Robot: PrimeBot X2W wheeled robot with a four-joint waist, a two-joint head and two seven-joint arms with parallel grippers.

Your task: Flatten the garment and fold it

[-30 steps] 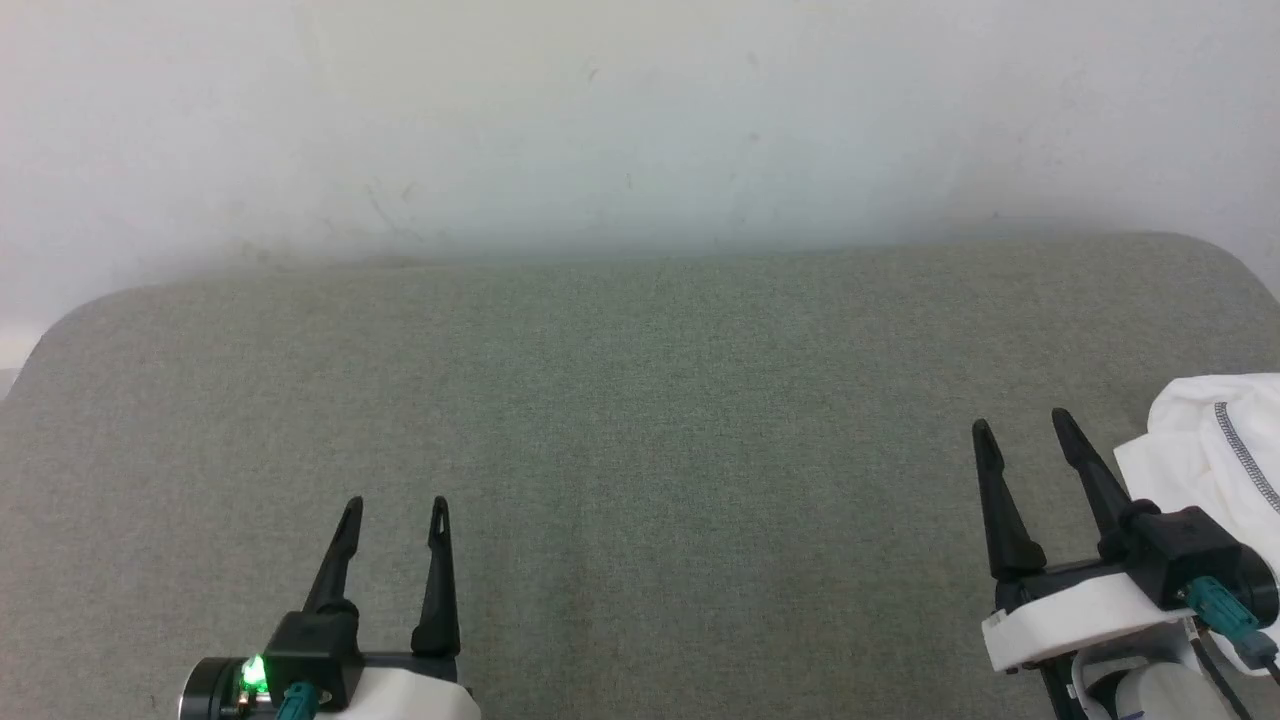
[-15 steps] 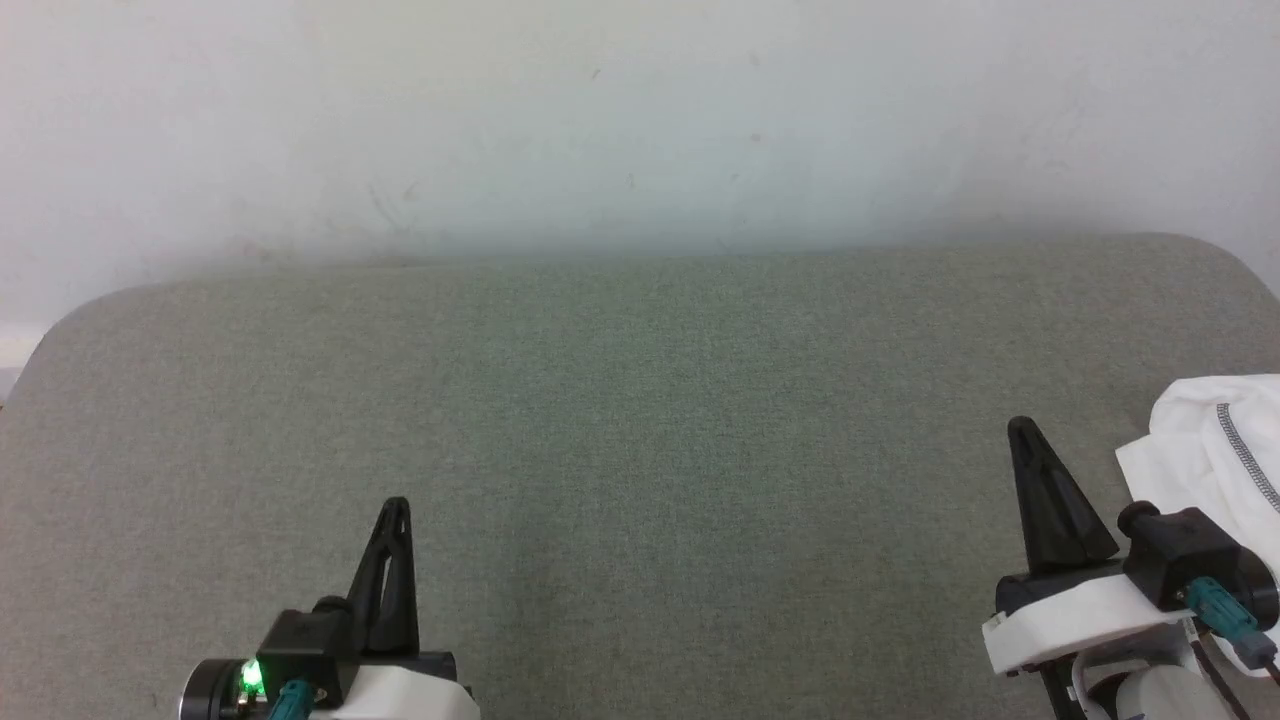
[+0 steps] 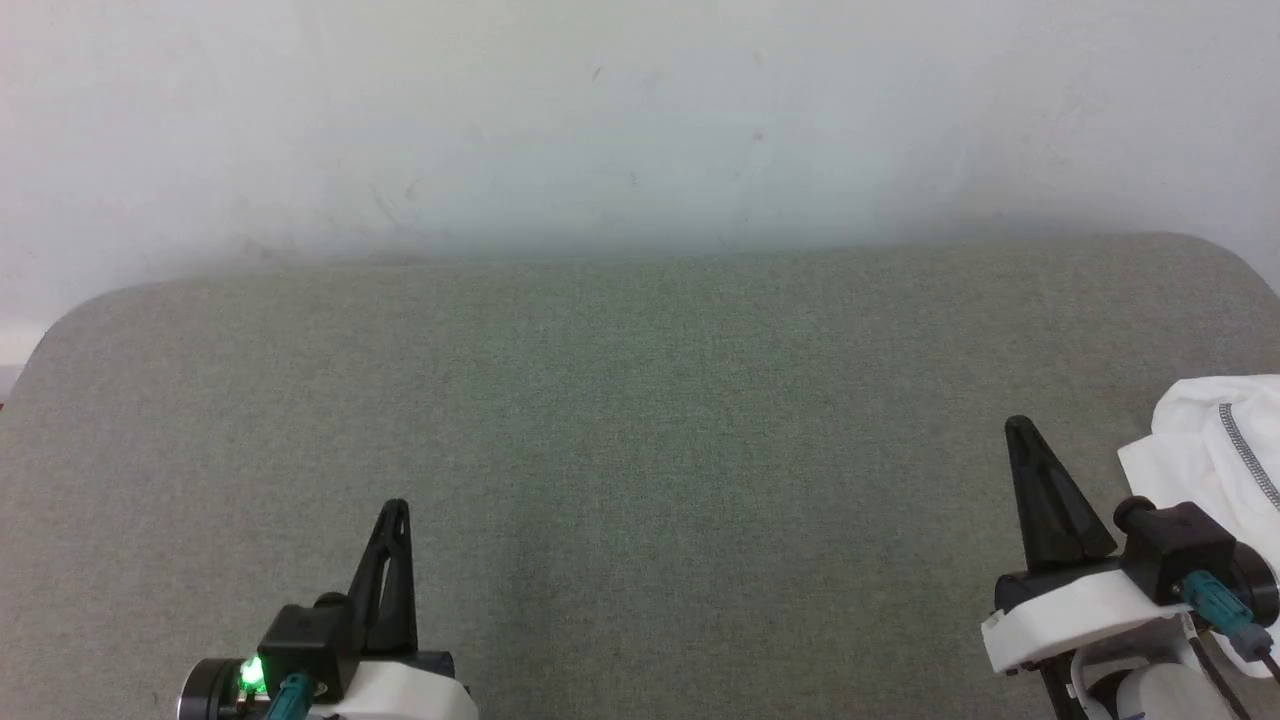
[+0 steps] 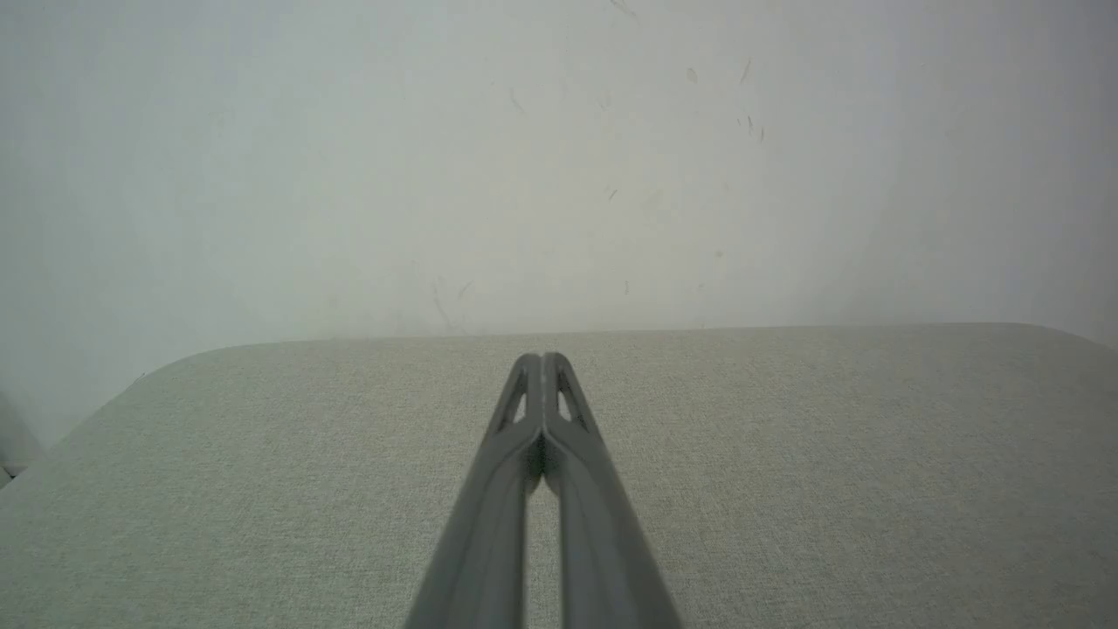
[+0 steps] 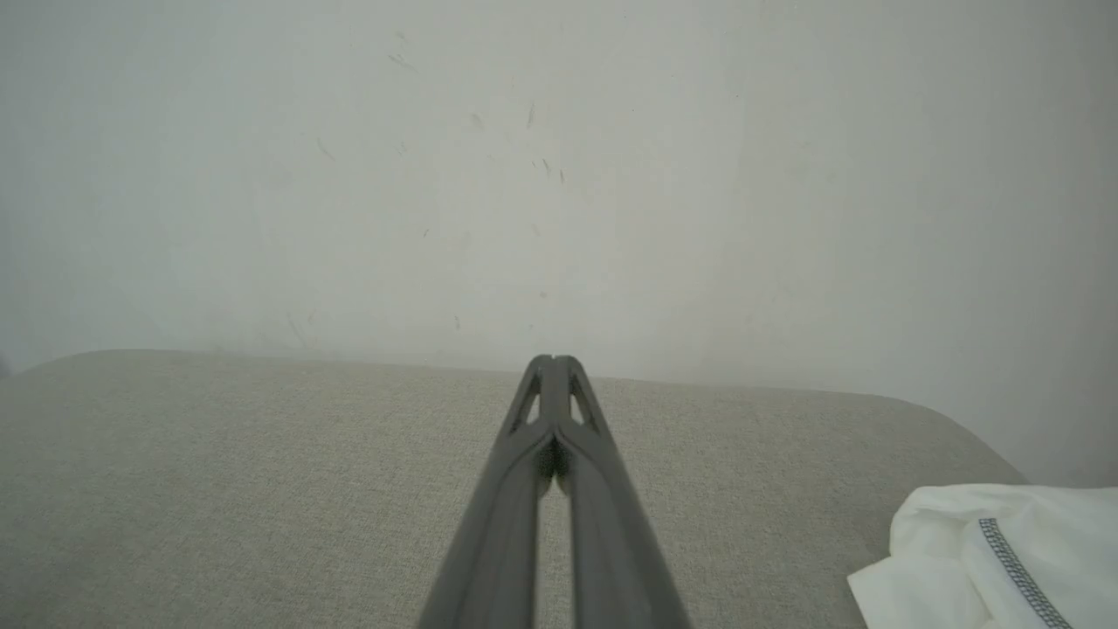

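White garment (image 3: 1200,450) with grey zigzag stitching on grey-green cushion (image 3: 640,420).

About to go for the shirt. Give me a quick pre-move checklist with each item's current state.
1. Left hand empty: ok, shut on nothing.
2. Right hand empty: ok, shut on nothing.
3. Hands open for a grasp: not ok, both shut.
4. Garment located: ok, at the right edge of the grey cushion, near the right hand.
5. Garment flattened: not ok, bunched up.
6. Whole garment in view: not ok, cut off by the frame.
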